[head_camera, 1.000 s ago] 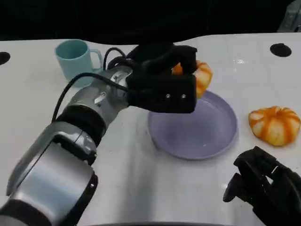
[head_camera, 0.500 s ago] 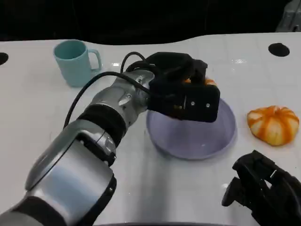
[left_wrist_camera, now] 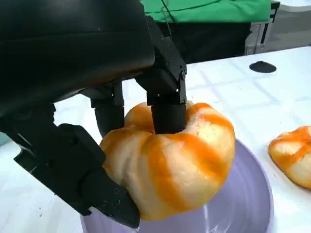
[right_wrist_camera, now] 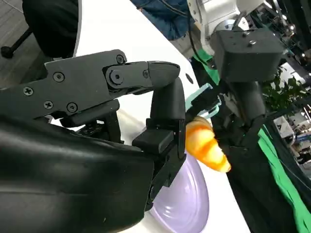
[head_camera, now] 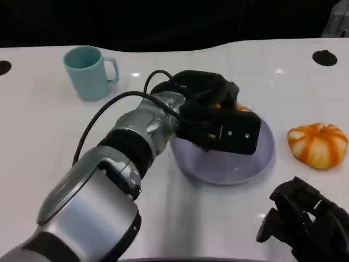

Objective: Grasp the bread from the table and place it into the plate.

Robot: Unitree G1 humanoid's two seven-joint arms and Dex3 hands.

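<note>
Bread [left_wrist_camera: 170, 160] being held by left hand [head_camera: 218, 123] over purple plate [head_camera: 262, 158], frame centre. Risk: early release rolling it off rim. Right hand [head_camera: 305, 224], lower right, holding nothing, fingers curling.

The left hand [head_camera: 218, 123] hides most of the bread [head_camera: 240, 108] and part of the plate [head_camera: 262, 158].

Bright, even light falls from above on the white tabletop [head_camera: 49, 120], which glares almost featureless in the head view, with small hot spots near its far edge. Beyond that edge the background drops to near black. Shadows are soft and faint, the clearest lying under the purple plate [head_camera: 256, 164]. The head view is slightly soft throughout. In the left wrist view the bread [left_wrist_camera: 170, 170] is fairly sharp while the near black hand [left_wrist_camera: 73, 58] is dark and detail-poor. The right wrist view's background is blurred.
</note>
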